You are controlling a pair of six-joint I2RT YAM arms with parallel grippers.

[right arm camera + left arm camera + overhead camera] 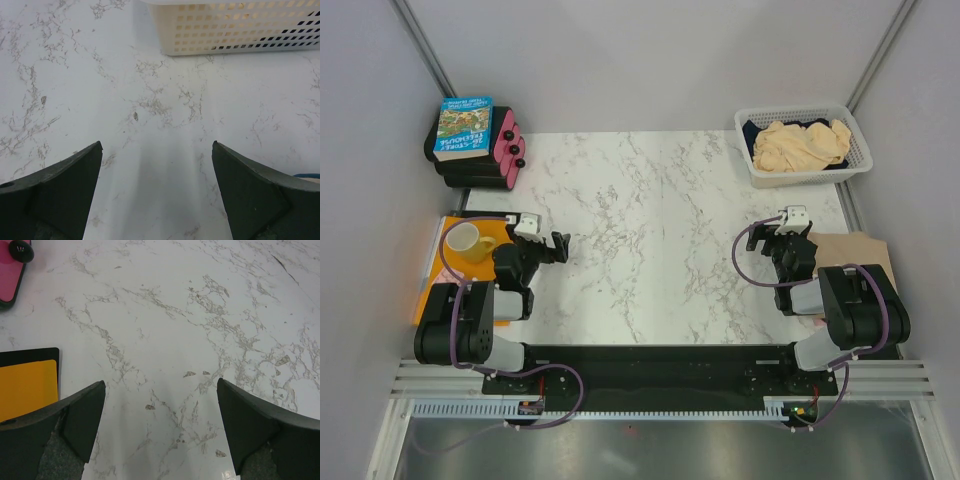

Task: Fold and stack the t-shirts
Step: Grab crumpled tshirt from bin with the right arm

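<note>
Yellow shirt (pixel 800 145) sits crumpled in the far-right basket (pixel 796 111), on top of the navy one (pixel 756 134). Tan shirt (pixel 855 250) lies by the right arm. Both arms' jaws gape wide, empty, over the worktop (pixel 650 230).

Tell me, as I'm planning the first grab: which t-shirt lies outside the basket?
The tan t-shirt, beside the right arm; the pale yellow t-shirt and the dark navy t-shirt sit in the white basket.
</note>
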